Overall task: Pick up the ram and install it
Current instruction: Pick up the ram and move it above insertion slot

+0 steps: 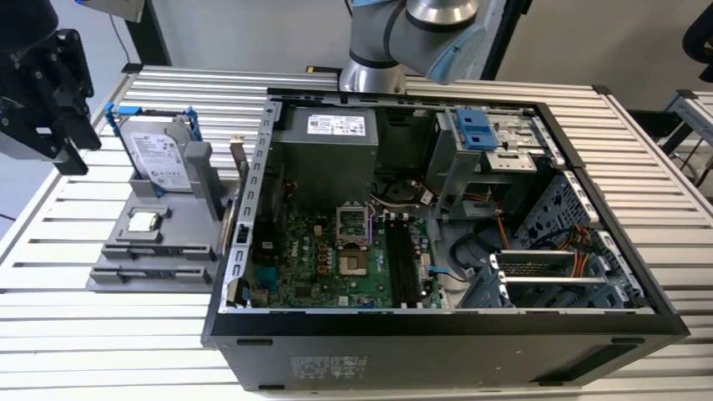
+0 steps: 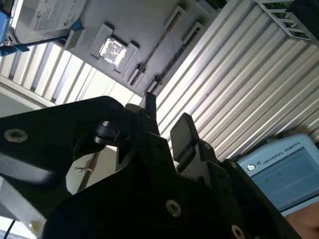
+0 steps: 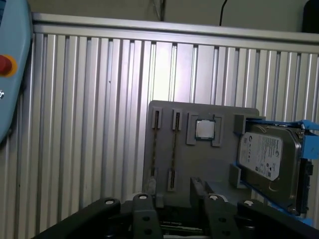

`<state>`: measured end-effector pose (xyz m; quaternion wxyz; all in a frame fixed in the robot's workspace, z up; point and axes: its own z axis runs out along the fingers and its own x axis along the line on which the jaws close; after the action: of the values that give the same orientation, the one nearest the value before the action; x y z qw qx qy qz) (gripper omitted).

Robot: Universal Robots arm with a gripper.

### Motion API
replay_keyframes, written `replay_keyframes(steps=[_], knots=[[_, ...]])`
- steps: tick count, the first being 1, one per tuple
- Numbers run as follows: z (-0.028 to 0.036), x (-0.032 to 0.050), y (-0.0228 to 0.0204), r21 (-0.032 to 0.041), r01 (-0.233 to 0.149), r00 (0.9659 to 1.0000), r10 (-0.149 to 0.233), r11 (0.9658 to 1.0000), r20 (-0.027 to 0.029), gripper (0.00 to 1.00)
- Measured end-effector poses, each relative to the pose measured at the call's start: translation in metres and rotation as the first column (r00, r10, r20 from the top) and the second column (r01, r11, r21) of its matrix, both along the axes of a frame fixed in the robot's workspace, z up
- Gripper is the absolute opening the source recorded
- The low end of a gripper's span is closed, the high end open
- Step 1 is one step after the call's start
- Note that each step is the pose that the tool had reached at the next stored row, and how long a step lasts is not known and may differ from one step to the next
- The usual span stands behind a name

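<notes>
While high above the gray tray (image 3: 199, 164), jaws apart and empty, ram (image 3: 174, 149) below.

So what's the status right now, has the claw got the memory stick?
Claw open, empty, near the grey holder. Memory sticks standing in the holder's slots, not gripped. Nothing between claw and sticks.

Arm (image 1: 385, 38) was silver-grey metal, joint cap (image 1: 459, 46) was pale blue, gripper (image 2: 167, 119) was matte black and angular, with small silver screws (image 2: 173, 207).
</notes>
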<state>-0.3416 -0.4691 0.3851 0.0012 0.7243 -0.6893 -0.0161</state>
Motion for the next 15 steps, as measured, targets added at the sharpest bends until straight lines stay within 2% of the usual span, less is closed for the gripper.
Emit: replay_keyframes(steps=[7, 15], knots=[[-0.0008, 0.0001, -0.0003, 0.0002, 0.0, 1.0, 0.0, 1.0, 0.0002, 1.0], [-0.0089, 0.0001, -0.0003, 0.0, 0.013, 0.9999, -0.013, 0.9999, 0.0, 1.0]])
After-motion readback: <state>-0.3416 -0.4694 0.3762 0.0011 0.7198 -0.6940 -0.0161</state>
